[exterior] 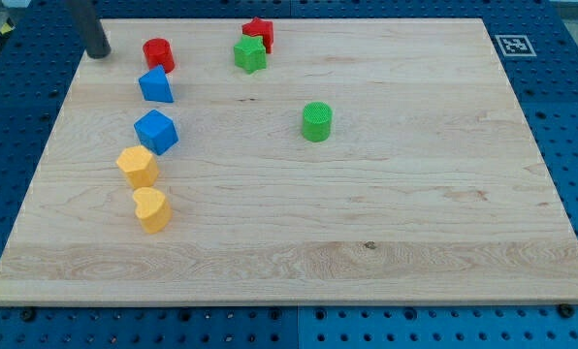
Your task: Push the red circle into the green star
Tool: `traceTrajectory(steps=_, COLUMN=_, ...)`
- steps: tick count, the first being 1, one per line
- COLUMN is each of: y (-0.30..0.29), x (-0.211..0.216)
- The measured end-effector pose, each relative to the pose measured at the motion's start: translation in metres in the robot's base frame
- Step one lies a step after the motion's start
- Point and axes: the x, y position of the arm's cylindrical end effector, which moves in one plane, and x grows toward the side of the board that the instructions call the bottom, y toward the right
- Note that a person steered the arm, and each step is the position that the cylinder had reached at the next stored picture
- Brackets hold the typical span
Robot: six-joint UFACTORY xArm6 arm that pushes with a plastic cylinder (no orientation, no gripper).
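Observation:
The red circle (159, 54) sits near the view's top left of the wooden board (386, 213). The green star (251, 54) lies to its right, touching a red star (259, 33) just above it. My tip (98, 52) is at the board's top left, a short way left of the red circle and apart from it.
A blue triangle-like block (156, 85) lies just below the red circle. A blue cube (156, 132), a yellow hexagon (138, 167) and a yellow heart (152, 209) run down the left side. A green cylinder (316, 122) stands mid-board.

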Motion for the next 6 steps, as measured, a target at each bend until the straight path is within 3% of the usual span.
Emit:
traceTrajectory(steps=3, y=0.134, x=0.004)
traceTrajectory(steps=6, y=0.115, x=0.027)
